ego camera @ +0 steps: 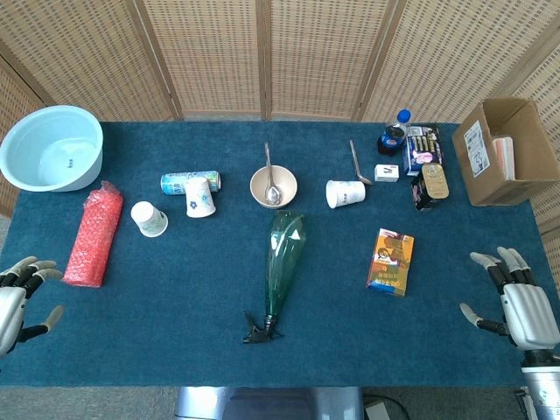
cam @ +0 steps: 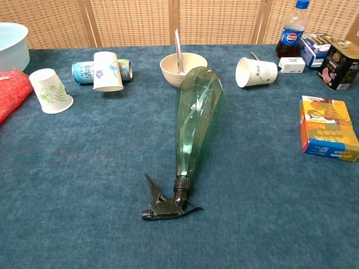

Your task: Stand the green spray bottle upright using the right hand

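Observation:
The green spray bottle (ego camera: 283, 262) (cam: 196, 120) lies on its side in the middle of the blue table, its black trigger head (ego camera: 261, 331) (cam: 166, 203) pointing toward the near edge and its wide base toward the bowl. My right hand (ego camera: 518, 300) hovers at the table's near right corner, far to the right of the bottle, fingers spread and holding nothing. At the near left edge my left hand (ego camera: 19, 293) is also open and empty. Neither hand shows in the chest view.
Around the bottle: a cream bowl (ego camera: 273, 185) with a spoon, paper cups (ego camera: 149, 219) (ego camera: 199, 196) (ego camera: 346, 193), a lying can (ego camera: 188, 181), an orange box (ego camera: 390, 261), a red roll (ego camera: 93, 234). A blue basin (ego camera: 52, 147), cola bottle (ego camera: 395, 133), tins and a cardboard box (ego camera: 503, 149) stand at the back.

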You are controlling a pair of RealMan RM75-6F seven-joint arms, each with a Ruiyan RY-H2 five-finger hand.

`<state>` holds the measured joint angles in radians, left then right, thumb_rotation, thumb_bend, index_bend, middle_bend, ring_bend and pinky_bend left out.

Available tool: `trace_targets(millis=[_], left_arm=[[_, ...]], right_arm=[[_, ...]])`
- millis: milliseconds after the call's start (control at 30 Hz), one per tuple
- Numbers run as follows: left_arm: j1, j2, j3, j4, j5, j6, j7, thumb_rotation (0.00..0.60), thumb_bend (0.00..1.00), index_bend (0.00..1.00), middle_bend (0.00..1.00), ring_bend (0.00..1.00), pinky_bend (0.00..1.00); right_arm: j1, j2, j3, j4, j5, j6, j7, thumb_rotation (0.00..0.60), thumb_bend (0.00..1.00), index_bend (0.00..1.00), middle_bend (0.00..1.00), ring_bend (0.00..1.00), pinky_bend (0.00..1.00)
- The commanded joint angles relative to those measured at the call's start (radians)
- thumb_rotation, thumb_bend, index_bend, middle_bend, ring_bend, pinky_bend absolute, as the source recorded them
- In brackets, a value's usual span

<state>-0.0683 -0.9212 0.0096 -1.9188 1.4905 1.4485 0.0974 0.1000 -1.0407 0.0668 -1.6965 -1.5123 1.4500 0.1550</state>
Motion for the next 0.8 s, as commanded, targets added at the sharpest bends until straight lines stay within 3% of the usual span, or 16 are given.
trace_targets(millis=[33, 633, 800], left_arm=[[0.0, 0.001, 0.0, 0.0, -0.001, -0.002, 0.001, 0.6, 0.37, 0.32, 0.26, 0.18, 0.22], [0.002, -0.001, 0.001, 0.008, 0.012, 0.001, -0.017, 0.6, 0.37, 0.32, 0.26, 0.18, 0.23], [-0.002, 0.0, 0.0, 0.008, 0.021, -0.001, -0.027, 0.6, 0.37, 0.32, 0.27, 0.18, 0.23]], right_arm=[[0.001, -0.001, 0.0, 0.002, 0.0, -0.001, 0.002, 0.6, 0.28, 0.17, 0.23, 0.0, 0.09], [0.006, 0.0, -0.001, 0.02, -0.032, 0.009, 0.085, 0.6, 0.27, 0.14, 0.22, 0.0, 0.08], [0.042, -0.015, 0.014, 0.052, -0.071, 0.001, 0.168, 0.6, 0.27, 0.14, 0.22, 0.0, 0.08]])
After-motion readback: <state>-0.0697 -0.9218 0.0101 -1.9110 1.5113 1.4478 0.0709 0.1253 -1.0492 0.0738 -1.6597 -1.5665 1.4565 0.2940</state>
